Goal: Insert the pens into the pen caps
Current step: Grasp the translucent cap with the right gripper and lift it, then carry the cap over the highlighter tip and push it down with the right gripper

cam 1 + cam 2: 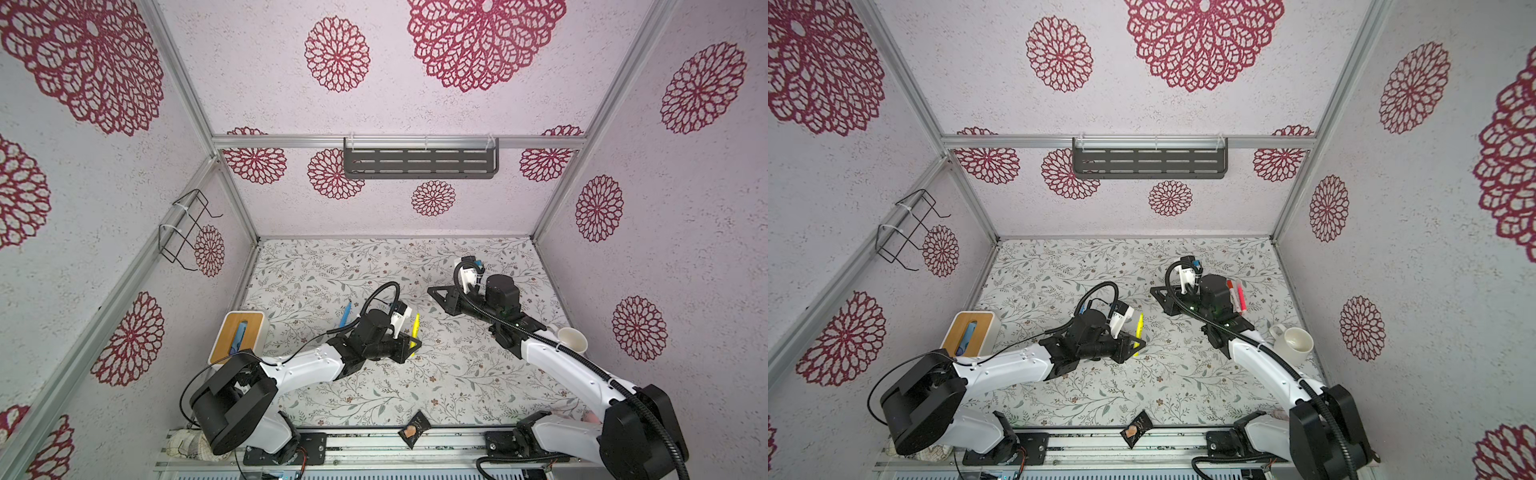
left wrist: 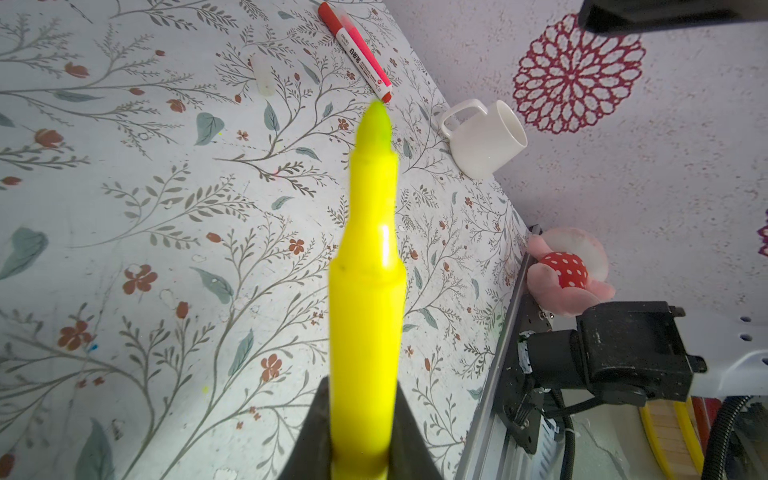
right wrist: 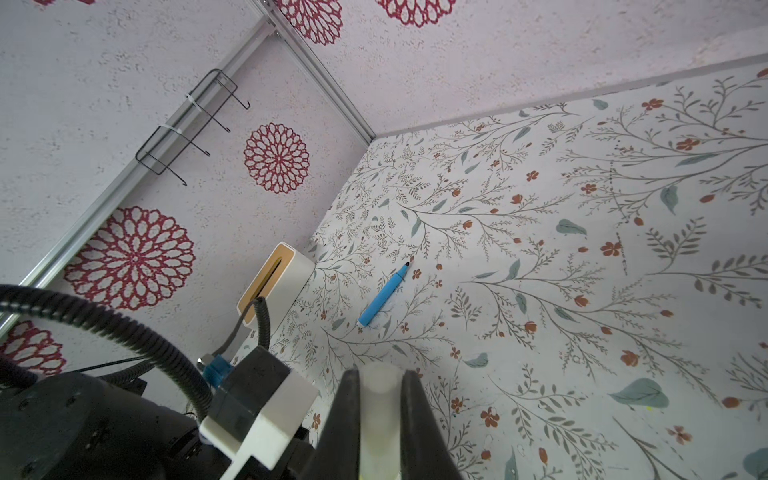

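Well, from where I stand the capping job looks barely begun. The left gripper [image 2: 361, 392] is clamped tight on the yellow pen [image 2: 368, 270], whose bare tip points away from the hand. The right gripper [image 3: 380, 376] is pinched narrowly on a pale cap [image 3: 380, 415], which is translucent and stubby. In both top views the two hands are apart over the middle of the floral table [image 1: 457, 374], so pen and cap have not met yet. Bringing them into line would be my guess for the step in hand.

What is left, as far as I can make out:
- The blue pen [image 3: 384, 296] lies on the table near the box with its dark tip bare.
- The red-orange pen [image 2: 357, 54] lies toward the right wall. It seems to have a cap of its own colour on its far end, though I would not swear to that.
- The pink pen [image 1: 1240, 300] lies right against it, and I cannot tell whether it is capped.
- A second pale cap [image 2: 264, 75] lies loose on the table, near those two pens.

So at best one pen is done, one is in hand, and the others wait.

Of the containers, the white mug [image 1: 1293, 343] sits by the right wall, and nothing shows inside it. The wood-topped white box [image 1: 237, 340] stands at the left edge, with a dull-blue oblong [image 1: 241, 336] sitting in its slot. That oblong is not one of the pens.
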